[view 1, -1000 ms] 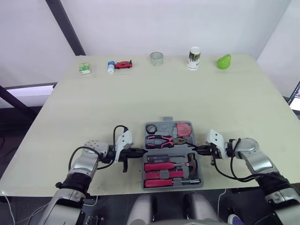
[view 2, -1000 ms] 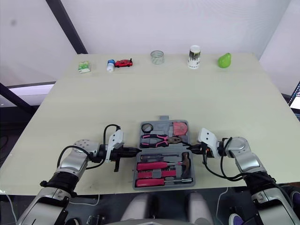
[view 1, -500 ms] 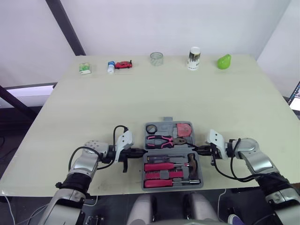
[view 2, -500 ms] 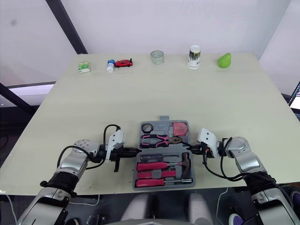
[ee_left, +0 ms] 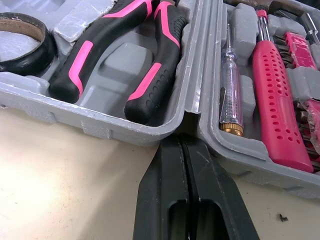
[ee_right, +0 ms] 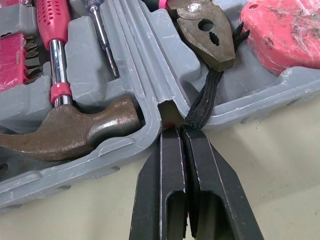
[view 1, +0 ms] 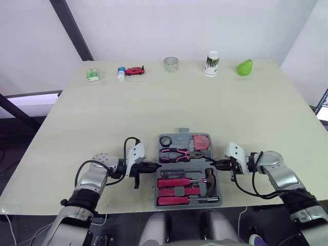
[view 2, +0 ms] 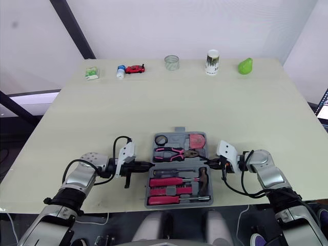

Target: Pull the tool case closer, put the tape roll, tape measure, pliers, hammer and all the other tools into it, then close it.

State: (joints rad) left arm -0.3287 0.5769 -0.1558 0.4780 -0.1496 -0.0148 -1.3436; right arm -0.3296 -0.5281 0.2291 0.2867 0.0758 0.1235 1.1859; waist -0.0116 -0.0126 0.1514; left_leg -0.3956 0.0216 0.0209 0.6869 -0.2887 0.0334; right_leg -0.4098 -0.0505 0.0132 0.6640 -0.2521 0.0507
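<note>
The grey tool case (view 1: 177,138) lies open near the table's front edge, lid half farther from me. The lid half holds a black tape roll (view 1: 165,140), pink-handled pliers (view 1: 177,152) and a pink tape measure (view 1: 201,141). The near half holds a hammer (view 1: 210,176) and a pink-handled driver, a clear-handled screwdriver and pink bit holders. My left gripper (view 1: 154,165) is shut, its tips at the hinge notch on the case's left side (ee_left: 184,140). My right gripper (view 1: 216,164) is shut too, its tips at the hinge notch on the right side (ee_right: 172,131), beside the hammer head (ee_right: 65,130).
Along the far edge stand a green box (view 1: 92,75), a small bottle (view 1: 121,73), a red toy car (view 1: 135,70), a glass jar (view 1: 171,63), a white cup (view 1: 212,63) and a green pear-shaped object (view 1: 245,67). The case's near side lies close to the table's front edge.
</note>
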